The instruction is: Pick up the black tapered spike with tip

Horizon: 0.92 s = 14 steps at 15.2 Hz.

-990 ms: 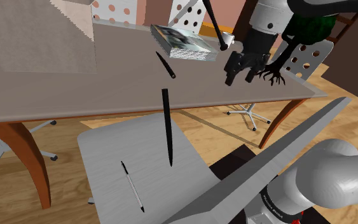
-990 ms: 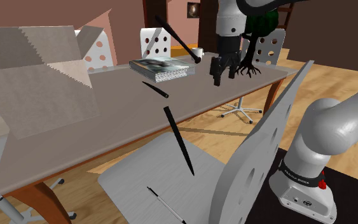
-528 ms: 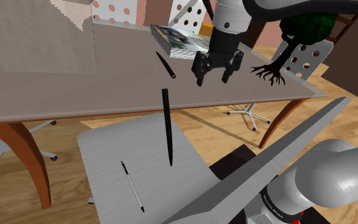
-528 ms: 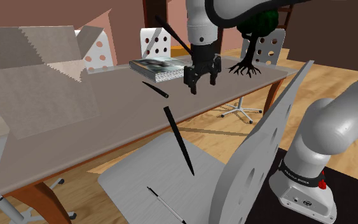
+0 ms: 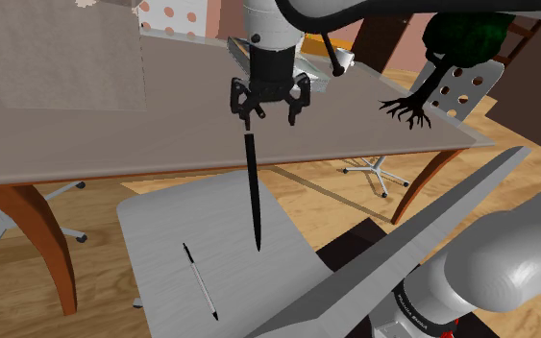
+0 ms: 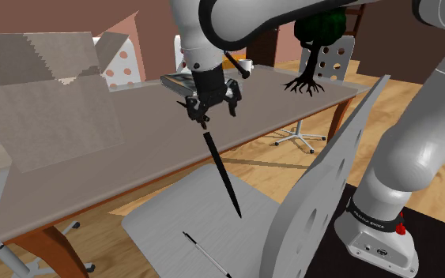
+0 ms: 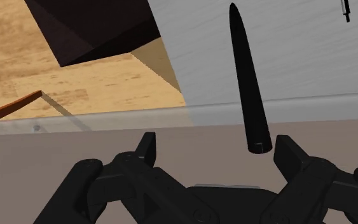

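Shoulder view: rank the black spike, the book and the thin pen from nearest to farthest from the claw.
1. Black spike: wide end just below the open claw, at the table edge.
2. Book: on the table, just behind the claw.
3. Thin pen: on the grey chair seat, past the spike's tip.

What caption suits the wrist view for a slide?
Open gripper over the table edge; wide end of the black spike between the fingers, untouched.
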### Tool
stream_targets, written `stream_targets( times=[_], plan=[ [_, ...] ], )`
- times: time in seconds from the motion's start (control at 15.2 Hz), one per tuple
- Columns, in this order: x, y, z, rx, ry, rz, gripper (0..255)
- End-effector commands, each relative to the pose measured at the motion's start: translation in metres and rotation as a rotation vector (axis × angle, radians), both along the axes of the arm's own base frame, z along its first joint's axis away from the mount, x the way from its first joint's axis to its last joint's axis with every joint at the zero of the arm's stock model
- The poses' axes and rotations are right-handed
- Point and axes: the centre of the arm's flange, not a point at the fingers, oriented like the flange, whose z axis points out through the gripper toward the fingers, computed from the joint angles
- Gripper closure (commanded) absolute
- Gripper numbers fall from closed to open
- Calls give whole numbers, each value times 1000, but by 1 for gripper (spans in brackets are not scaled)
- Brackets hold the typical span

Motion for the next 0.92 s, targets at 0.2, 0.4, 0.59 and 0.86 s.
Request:
stream_targets(
  times=[0.2,0.4,0.59,0.86],
  plan=[
    [25,29,-25,-31,-5,-51,0],
    [25,29,-40,-31,-5,-51,0],
    [25,29,-54,-31,-5,-51,0],
    [25,29,-54,-31,-5,-51,255]
  ],
)
